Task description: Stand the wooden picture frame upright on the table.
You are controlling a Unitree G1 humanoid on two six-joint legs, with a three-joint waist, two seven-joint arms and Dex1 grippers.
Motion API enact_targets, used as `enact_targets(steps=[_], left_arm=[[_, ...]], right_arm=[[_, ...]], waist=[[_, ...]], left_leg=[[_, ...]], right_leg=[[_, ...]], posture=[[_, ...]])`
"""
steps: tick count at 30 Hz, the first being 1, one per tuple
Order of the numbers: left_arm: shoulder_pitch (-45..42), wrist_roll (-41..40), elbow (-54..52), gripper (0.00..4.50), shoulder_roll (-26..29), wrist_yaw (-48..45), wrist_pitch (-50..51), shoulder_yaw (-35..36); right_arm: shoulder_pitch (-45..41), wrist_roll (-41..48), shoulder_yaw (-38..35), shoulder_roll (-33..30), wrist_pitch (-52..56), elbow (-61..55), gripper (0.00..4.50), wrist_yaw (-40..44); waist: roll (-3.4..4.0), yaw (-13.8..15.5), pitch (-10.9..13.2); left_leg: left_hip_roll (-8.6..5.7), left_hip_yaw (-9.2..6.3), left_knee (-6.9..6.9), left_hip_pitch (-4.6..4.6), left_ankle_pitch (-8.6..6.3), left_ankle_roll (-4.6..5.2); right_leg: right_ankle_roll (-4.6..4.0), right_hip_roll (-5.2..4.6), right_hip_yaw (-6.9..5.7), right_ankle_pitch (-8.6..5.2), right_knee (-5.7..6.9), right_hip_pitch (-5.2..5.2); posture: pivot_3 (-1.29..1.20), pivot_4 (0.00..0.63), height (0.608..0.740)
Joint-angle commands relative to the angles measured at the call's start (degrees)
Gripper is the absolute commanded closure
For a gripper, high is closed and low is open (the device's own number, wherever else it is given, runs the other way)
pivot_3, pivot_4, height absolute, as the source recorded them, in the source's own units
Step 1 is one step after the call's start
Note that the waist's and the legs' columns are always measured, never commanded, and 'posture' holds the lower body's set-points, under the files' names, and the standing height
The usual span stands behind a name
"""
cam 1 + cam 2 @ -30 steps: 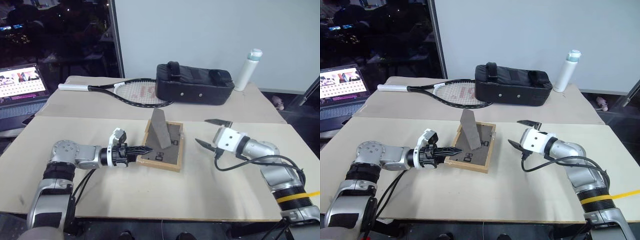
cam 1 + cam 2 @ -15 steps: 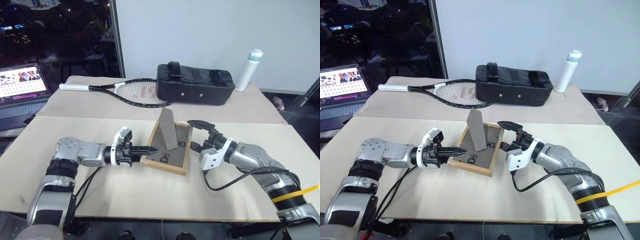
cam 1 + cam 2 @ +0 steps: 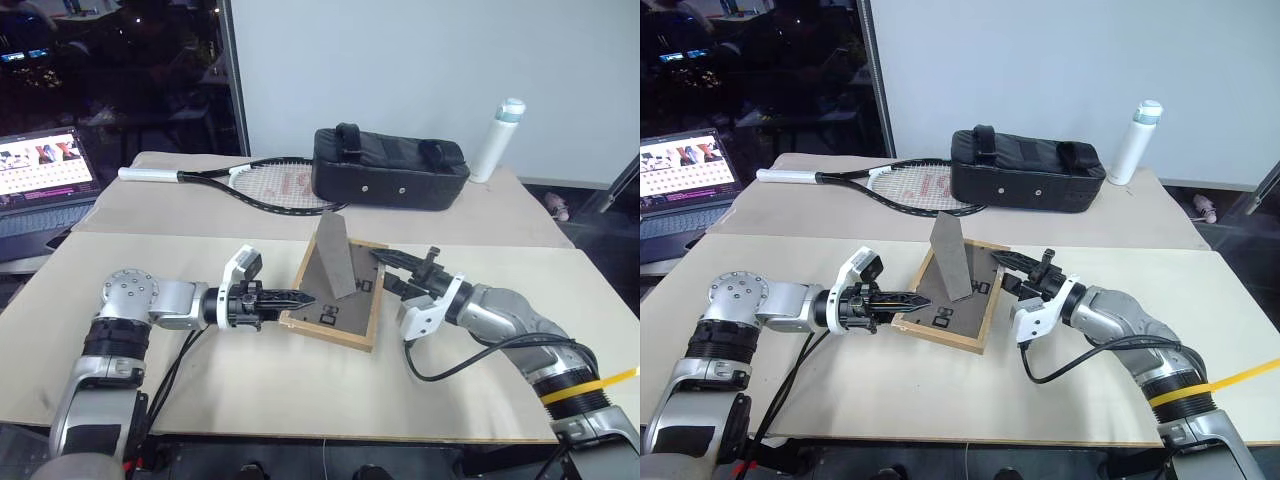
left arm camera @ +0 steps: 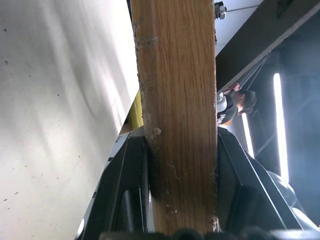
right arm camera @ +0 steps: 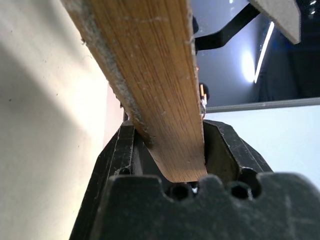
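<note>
Being gripped from both sides, the wooden picture frame (image 3: 338, 293) is being held near the middle of the table (image 3: 300, 385), face down, its dark back board showing and its fold-out stand (image 3: 333, 258) sticking up. At nine o'clock of it, the left gripper (image 3: 300, 299) is being kept clenched on the frame's left rail; in the left wrist view the wood (image 4: 177, 115) is being pinched between both black fingers (image 4: 125, 195). At three o'clock, the right gripper (image 3: 392, 272) is being closed on the right rail, the wood (image 5: 150, 85) being seated between its fingers (image 5: 225, 150) in the right wrist view.

Judging from this, the raising step is in hand. It is best done with both grips being kept even, the far edge at twelve o'clock being swung up while the near edge at six o'clock is being turned down toward the table, so that the stand is being brought down behind as a prop. Release is being advised only once the stand is bearing weight.

Farther off, at twelve o'clock, a racket (image 3: 250, 185), a black bag (image 3: 388, 168) and a white bottle (image 3: 497, 138) are being left on the second tabletop; at ten o'clock a laptop (image 3: 45, 170) is glowing.
</note>
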Motion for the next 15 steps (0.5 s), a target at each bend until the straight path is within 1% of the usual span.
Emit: enact_targets(steps=[1, 2, 5, 6, 9, 11, 12, 13, 14, 15], left_arm=[[1.4, 10.2, -8.1, 1.75, 6.1, -7.8, -6.6, -1.8], [2.0, 12.4, -9.3, 1.27, 7.3, -10.5, -8.6, -2.4], [3.8, 19.0, -10.9, 0.20, 9.7, -16.2, -19.3, 0.3], [4.5, 20.9, -11.9, 0.03, 10.8, -18.4, -22.2, 0.7], [8.3, 27.1, -16.7, 0.00, 12.2, -22.7, -34.3, 3.8], [10.7, 29.3, -19.7, 0.00, 12.2, -24.8, -39.0, 5.2], [11.7, 30.5, -20.8, 0.00, 11.7, -25.5, -41.8, 5.9], [12.4, 31.5, -21.4, 0.00, 11.2, -25.9, -43.7, 6.4], [13.0, 32.9, -22.0, 0.00, 10.7, -26.0, -45.8, 6.5], [13.4, 33.9, -22.2, 0.00, 10.4, -26.0, -47.0, 6.5]], right_arm=[[-0.9, 4.2, -2.0, 0.1, 0.4, -1.3, 3.14, -0.2], [-0.7, 4.7, -2.1, 0.1, 0.5, -1.1, 3.24, 0.1], [-0.6, 7.6, -2.1, 0.3, 1.5, -0.1, 3.25, 2.3], [-0.6, 9.3, -2.1, 0.5, 2.3, 0.3, 3.25, 3.4], [-0.2, 28.9, -3.8, 5.4, 18.2, 1.9, 3.25, 15.9], [-0.4, 40.8, -5.8, 8.1, 31.7, 1.7, 3.26, 23.3], [-0.8, 45.6, -7.2, 9.1, 39.1, 1.5, 3.27, 25.1], [-1.1, 48.6, -8.2, 9.6, 44.3, 1.1, 3.27, 26.1], [-1.9, 51.6, -9.7, 10.1, 51.0, 0.9, 3.27, 25.8], [-2.4, 53.5, -10.7, 10.3, 55.5, 0.6, 3.27, 25.5]], waist=[[-0.01, -0.3, 0.0], [0.00, -0.3, 0.0], [0.00, 0.0, 0.0], [-0.06, 0.0, 0.0], [-0.15, -0.3, 0.1], [-0.15, -0.2, 0.1], [-0.15, -0.1, 0.1], [-0.15, 0.0, 0.1], [-0.15, 0.2, 0.1], [-0.14, 0.4, 0.1]], left_leg=[[0.00, 0.00, -0.01, 0.00, 0.01, -0.01], [0.00, 0.00, -0.04, 0.03, 0.01, -0.03], [0.00, 0.00, -0.03, 0.06, 0.02, -0.03], [0.00, 0.00, -0.01, 0.06, 0.02, -0.03], [0.01, 0.00, -0.01, 0.05, 0.02, -0.03], [0.03, 0.00, 0.01, 0.07, 0.02, -0.03], [0.03, 0.00, 0.01, 0.07, 0.03, -0.02], [0.04, -0.01, 0.01, 0.07, 0.03, -0.02], [0.04, -0.01, 0.02, 0.06, 0.03, -0.02], [0.04, -0.01, 0.03, 0.05, 0.03, -0.02]], right_leg=[[-0.02, 0.00, 0.00, 0.01, 0.00, -0.01], [-0.07, 0.00, 0.00, 0.04, 0.00, -0.01], [-0.10, -0.01, 0.00, 0.03, 0.00, 0.06], [-0.11, -0.01, 0.00, 0.03, -0.01, 0.06], [-0.12, -0.01, -0.02, 0.03, 0.00, 0.06], [-0.38, -0.01, -0.02, 0.19, 0.04, 0.13], [-0.41, -0.01, -0.03, 0.21, 0.04, 0.16], [-0.42, -0.01, -0.05, 0.21, 0.03, 0.19], [-0.42, -0.02, -0.05, 0.21, 0.03, 0.18], [-0.42, -0.02, -0.06, 0.21, 0.03, 0.16]], posture=[[0.00, 0.150, 0.709], [0.00, 0.150, 0.709], [0.00, 0.150, 0.709], [0.00, 0.150, 0.709], [0.00, 0.150, 0.709], [0.00, 0.150, 0.709], [0.00, 0.150, 0.709], [0.00, 0.150, 0.709], [0.00, 0.150, 0.709], [0.00, 0.150, 0.709]])
